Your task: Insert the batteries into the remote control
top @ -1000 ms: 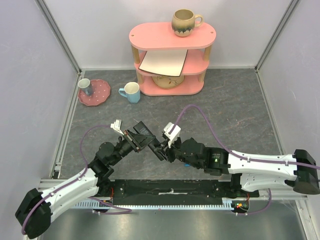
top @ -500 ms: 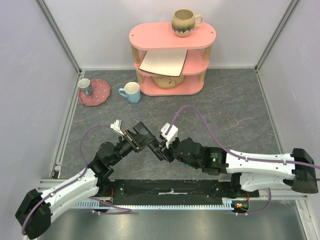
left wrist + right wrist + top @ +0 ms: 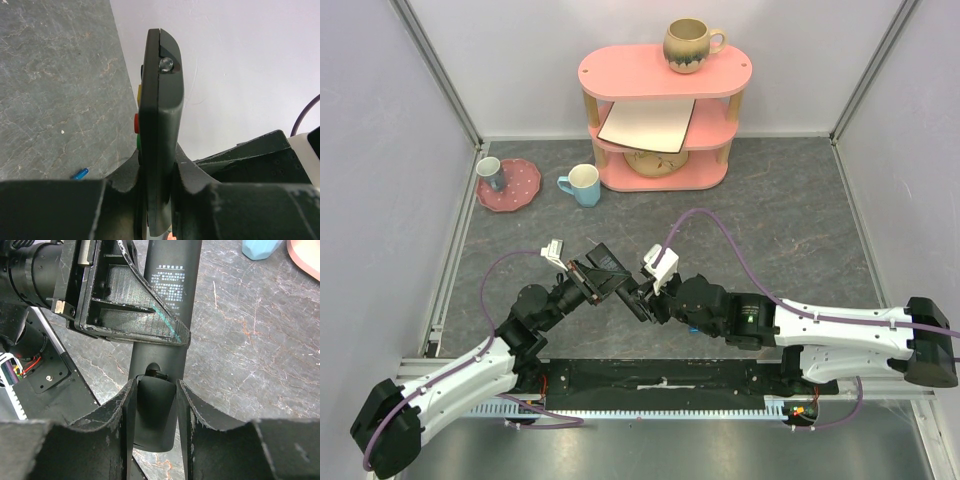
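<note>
The black remote control (image 3: 159, 115) stands edge-on between my left gripper's (image 3: 157, 167) fingers, which are shut on it; red, yellow and green buttons show on its left edge. In the right wrist view its back (image 3: 170, 300) with a printed label faces the camera. My right gripper (image 3: 156, 386) is opening round the battery cover (image 3: 155, 415) at the remote's near end, the cover raised off the body. Both grippers (image 3: 610, 278) (image 3: 640, 300) meet above the table's front middle. The blue battery (image 3: 79, 174) lies on the grey table. A small orange bit (image 3: 172, 236) shows below the remote.
A pink three-tier shelf (image 3: 660, 75) with a brown mug (image 3: 690, 45) stands at the back. A light blue mug (image 3: 582, 185) and a pink plate (image 3: 520, 190) holding a small cup (image 3: 490, 173) sit at the back left. White walls enclose the table.
My right gripper has opened slightly. The left arm and remote have hardly moved.
</note>
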Motion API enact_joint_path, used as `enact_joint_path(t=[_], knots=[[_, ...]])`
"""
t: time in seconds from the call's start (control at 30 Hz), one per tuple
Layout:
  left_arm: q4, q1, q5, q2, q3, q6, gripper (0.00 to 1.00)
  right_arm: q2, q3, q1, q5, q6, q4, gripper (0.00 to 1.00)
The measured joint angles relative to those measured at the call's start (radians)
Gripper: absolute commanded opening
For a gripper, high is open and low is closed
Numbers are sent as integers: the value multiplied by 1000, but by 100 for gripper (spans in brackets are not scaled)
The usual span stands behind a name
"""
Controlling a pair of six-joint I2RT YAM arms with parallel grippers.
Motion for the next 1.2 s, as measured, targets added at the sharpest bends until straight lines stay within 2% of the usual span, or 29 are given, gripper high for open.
enact_joint_path(t=[0.17,0.37,0.5,0.87,1.2], knots=[[0,0,0,0,0,0,2,2,7,0,0,0,-11,43],[-2,0,-1,-1,0,0,2,17,21,-1,-8,-6,-22,33],[-1,0,-3,-4,0,0,2,19,28,-1,-16,-10,-26,32],[-2,0,-3,-5,0,0,2,27,42,-1,-39,-31,-43,46],[0,0,-1,-10,0,0,2,35,55,-2,-39,-38,-63,51]])
